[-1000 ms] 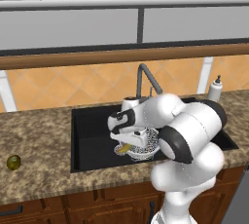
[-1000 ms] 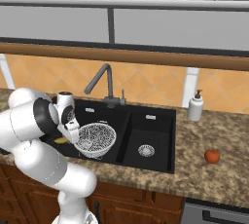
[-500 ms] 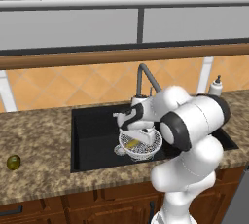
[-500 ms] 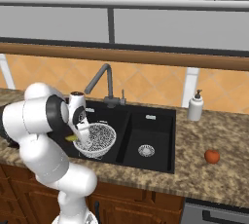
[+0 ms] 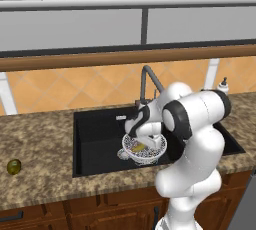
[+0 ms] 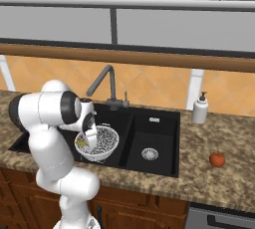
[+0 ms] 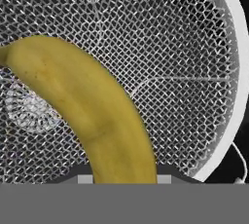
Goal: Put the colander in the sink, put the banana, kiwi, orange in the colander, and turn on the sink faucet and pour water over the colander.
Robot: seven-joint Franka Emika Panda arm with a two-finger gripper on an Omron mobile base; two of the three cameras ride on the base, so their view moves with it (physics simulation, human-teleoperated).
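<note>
I observe my gripper (image 7: pixel 124 181) clamped on the banana (image 7: pixel 87 111), which curves away from the fingertips directly over the colander (image 7: pixel 185 72) mesh just beyond. The colander sits in the sink (image 5: pixel 97 139) beneath the gripper.

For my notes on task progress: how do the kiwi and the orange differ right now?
The kiwi is dull olive-green; the orange is reddish-orange. The kiwi lies on the counter left of the sink; the orange lies on the counter to its right, past the soap bottle. Both are small, round and outside the colander.
</note>
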